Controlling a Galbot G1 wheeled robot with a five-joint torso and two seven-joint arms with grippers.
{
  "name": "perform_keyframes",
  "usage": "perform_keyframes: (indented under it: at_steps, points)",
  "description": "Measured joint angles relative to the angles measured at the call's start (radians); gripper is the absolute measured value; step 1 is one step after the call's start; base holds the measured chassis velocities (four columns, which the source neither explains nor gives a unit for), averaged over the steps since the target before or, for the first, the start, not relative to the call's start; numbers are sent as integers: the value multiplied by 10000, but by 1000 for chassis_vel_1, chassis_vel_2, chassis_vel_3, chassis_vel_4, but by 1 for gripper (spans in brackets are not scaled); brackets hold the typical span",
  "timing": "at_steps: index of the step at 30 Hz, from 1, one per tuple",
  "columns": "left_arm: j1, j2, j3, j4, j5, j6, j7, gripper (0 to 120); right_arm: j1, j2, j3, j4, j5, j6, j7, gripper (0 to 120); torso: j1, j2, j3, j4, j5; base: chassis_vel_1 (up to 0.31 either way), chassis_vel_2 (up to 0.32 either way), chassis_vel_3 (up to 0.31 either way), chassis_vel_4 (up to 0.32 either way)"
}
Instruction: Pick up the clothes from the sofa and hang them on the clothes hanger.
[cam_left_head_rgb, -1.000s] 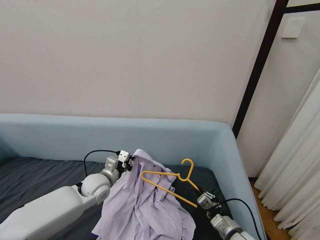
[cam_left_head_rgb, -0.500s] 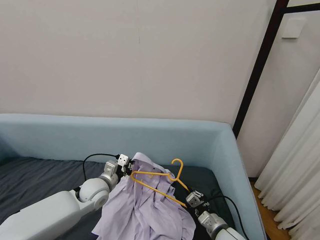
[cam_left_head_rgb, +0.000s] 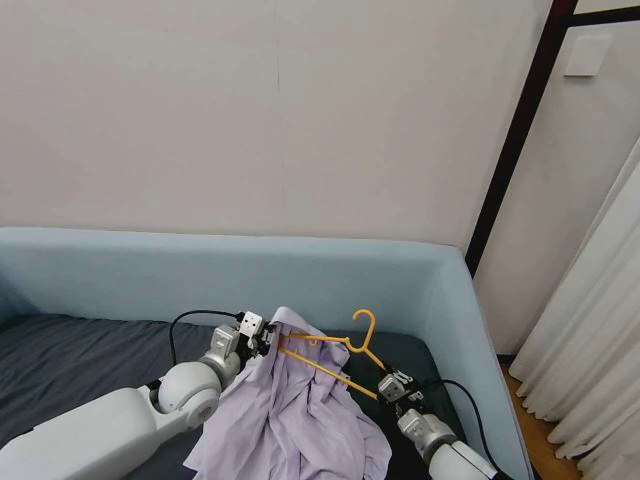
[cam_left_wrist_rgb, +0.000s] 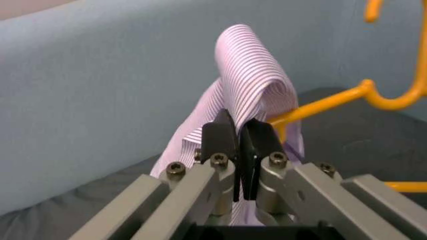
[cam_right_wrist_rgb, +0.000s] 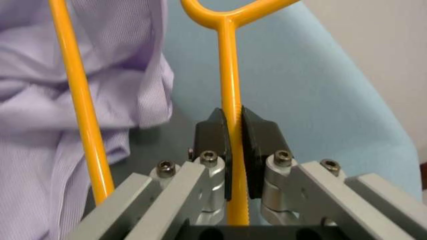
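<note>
Above the sofa (cam_left_head_rgb: 430, 290), our left end effector (cam_left_wrist_rgb: 241, 142) is pinching the lilac shirt (cam_left_wrist_rgb: 250, 70) by its collar while our right end effector (cam_right_wrist_rgb: 233, 129) is clamping the yellow hanger (cam_right_wrist_rgb: 229, 75) — we are judging it best to hold the collar high and feed the hanger in slowly.

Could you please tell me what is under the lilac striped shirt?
One arm of the yellow hanger runs under the lilac striped shirt, above the dark grey sofa seat; its tip is hidden.
</note>
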Motion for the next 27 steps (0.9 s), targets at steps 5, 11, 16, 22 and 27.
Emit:
perform_keyframes:
  at_steps: [5,11,16,22,27]
  points:
    - [-558,-337,200,108,-196,150,-152,0,738,301,-480,-55,-198,-275,192,4,1,0,0,1,-1,0,0,0,0]
    - [-829,-418,238,-47,-361,254,-270,0,1234,466,-694,-294,-199,-553,319,4,1,-1,0,0,0,0,0,0,0]
    - [-838,-404,245,-306,-381,305,-377,0,1643,448,-940,-760,-360,-676,318,4,1,-1,0,0,0,0,0,0,0]
    - [-882,-479,299,-206,-327,306,-377,0,1786,537,-1210,-739,-595,-673,299,4,1,-1,0,1,0,0,0,0,0]
    - [-1351,-789,645,230,-331,306,-350,0,2013,653,-1560,-627,-991,-650,191,4,0,-1,0,2,-1,0,0,0,0]
